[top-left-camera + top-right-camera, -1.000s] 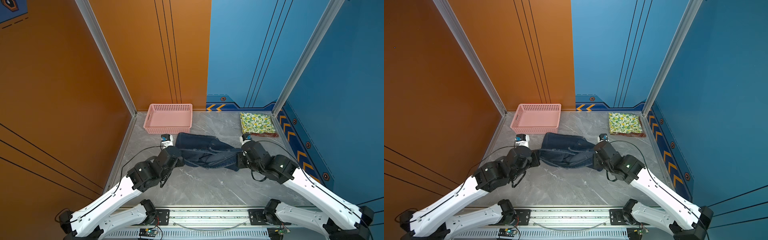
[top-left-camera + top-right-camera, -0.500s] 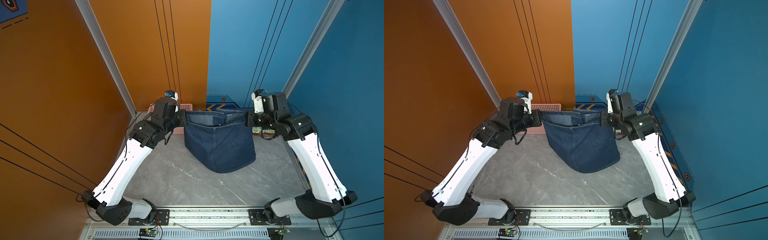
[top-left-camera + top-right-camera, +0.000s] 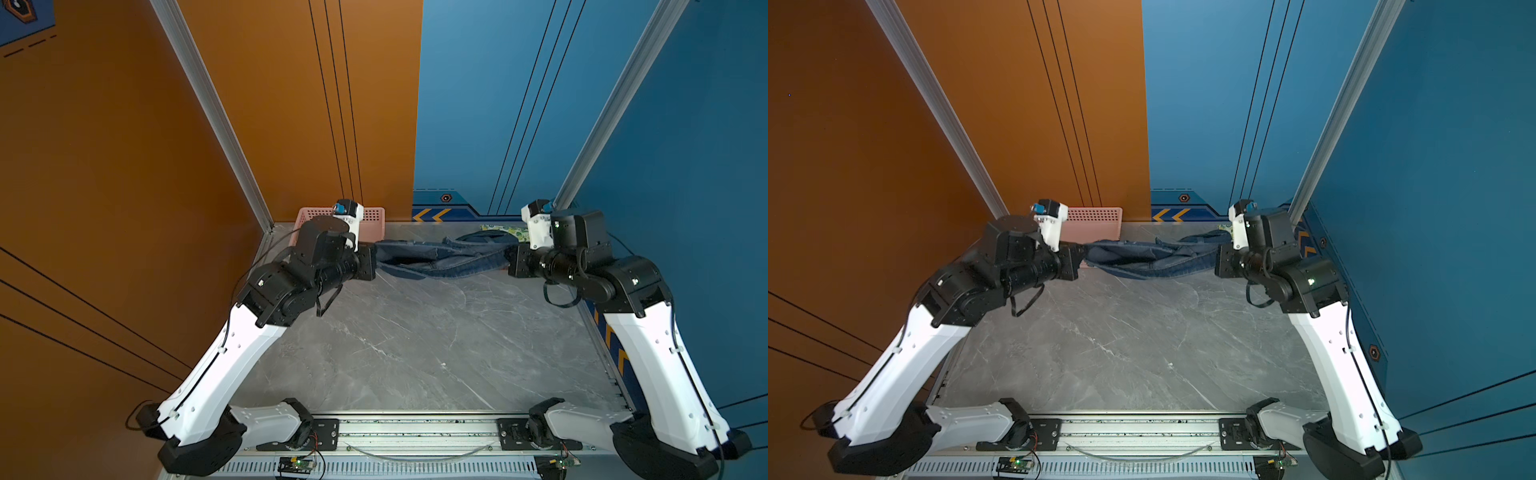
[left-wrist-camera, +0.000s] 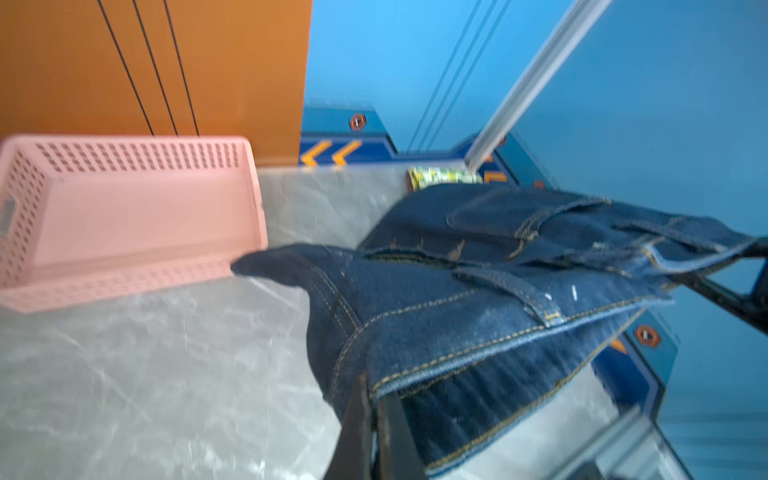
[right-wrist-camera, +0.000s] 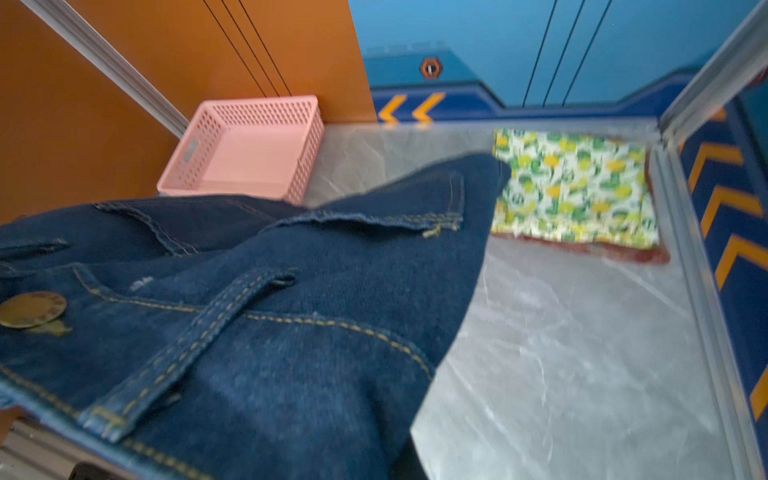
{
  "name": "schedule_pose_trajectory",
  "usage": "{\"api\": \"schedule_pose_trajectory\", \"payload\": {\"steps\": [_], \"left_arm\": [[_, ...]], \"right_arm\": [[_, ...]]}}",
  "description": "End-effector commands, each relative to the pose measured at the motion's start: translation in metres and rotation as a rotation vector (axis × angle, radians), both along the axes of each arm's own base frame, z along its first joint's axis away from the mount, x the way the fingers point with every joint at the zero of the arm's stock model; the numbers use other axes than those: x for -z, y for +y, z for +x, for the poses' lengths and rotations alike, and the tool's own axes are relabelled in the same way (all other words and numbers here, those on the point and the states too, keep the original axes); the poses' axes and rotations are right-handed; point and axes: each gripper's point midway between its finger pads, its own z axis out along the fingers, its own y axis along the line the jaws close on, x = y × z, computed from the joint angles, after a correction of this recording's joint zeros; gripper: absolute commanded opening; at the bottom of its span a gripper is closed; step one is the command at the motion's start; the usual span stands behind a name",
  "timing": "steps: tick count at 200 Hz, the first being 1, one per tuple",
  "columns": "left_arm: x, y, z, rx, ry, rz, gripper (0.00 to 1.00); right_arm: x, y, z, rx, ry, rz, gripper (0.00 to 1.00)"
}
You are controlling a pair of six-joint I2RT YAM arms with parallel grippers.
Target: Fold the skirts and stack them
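My left arm rises from its base, bends at the elbow and points its wrist level towards the middle. The left gripper [image 4: 376, 401] is clamped tight on one end of the denim skirt [image 3: 440, 259], fingers pinching the stitched edge. Just beyond that gripper sits the pink basket [image 3: 374, 216]; in the right wrist view its floor shows bare pink.

From the left gripper the denim skirt runs across to the right gripper [image 3: 514, 261] as a bunched, twisted band, dark blue with tan stitching, held high over the table [image 3: 415, 340]. A belt loop and a brass button face the right wrist camera.

My right arm mirrors the left, elbow bent, wrist level and pointing inward. Cloth covers its jaws, which are closed on the other end of the denim skirt.

Just beyond the right gripper the lemon skirt [image 5: 577, 187] lies folded flat on the plaid skirt [image 5: 602, 249], only a red edge showing.
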Motion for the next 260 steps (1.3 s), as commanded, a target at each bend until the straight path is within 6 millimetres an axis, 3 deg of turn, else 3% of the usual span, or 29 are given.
{"api": "schedule_pose_trajectory", "payload": {"steps": [1, 11, 17, 26, 35, 44, 66, 94, 121, 143, 180, 239, 260], "left_arm": [[0.091, 0.032, -0.028, -0.146, 0.132, 0.112, 0.00], [0.133, 0.039, -0.046, -0.170, 0.197, 0.131, 0.01], [0.160, 0.043, -0.056, -0.178, 0.240, 0.140, 0.14], [0.188, 0.045, -0.068, -0.177, 0.289, 0.132, 0.46], [0.205, 0.049, -0.076, -0.191, 0.320, 0.130, 0.63], [0.213, 0.051, -0.081, -0.195, 0.328, 0.132, 0.72], [0.216, 0.052, -0.084, -0.193, 0.330, 0.134, 0.80], [0.217, 0.053, -0.080, -0.203, 0.325, 0.157, 0.83], [0.227, 0.051, -0.073, -0.216, 0.354, 0.219, 0.83], [0.245, 0.041, -0.065, -0.206, 0.389, 0.253, 0.83], [0.280, 0.025, -0.054, -0.184, 0.469, 0.313, 0.83], [0.328, 0.012, -0.043, -0.171, 0.565, 0.363, 0.83], [0.339, 0.014, -0.039, -0.182, 0.595, 0.367, 0.83]], "right_arm": [[0.068, -0.016, -0.033, 0.090, 0.133, -0.029, 0.63], [0.094, -0.016, -0.053, 0.085, 0.187, -0.005, 0.87], [0.104, -0.014, -0.064, 0.077, 0.208, 0.020, 0.99], [0.115, -0.011, -0.077, 0.065, 0.237, 0.047, 1.00], [0.121, -0.009, -0.085, 0.056, 0.256, 0.059, 1.00], [0.124, -0.006, -0.089, 0.040, 0.272, 0.056, 1.00], [0.129, -0.002, -0.087, 0.023, 0.294, 0.035, 1.00], [0.145, 0.007, -0.073, 0.026, 0.318, 0.023, 1.00], [0.185, 0.024, -0.054, 0.039, 0.382, 0.036, 1.00], [0.218, 0.024, -0.037, 0.090, 0.414, 0.026, 0.98], [0.266, 0.022, -0.012, 0.150, 0.484, 0.019, 0.82], [0.324, 0.024, -0.002, 0.173, 0.586, -0.037, 0.54], [0.336, 0.019, -0.005, 0.187, 0.621, -0.060, 0.26]]}}
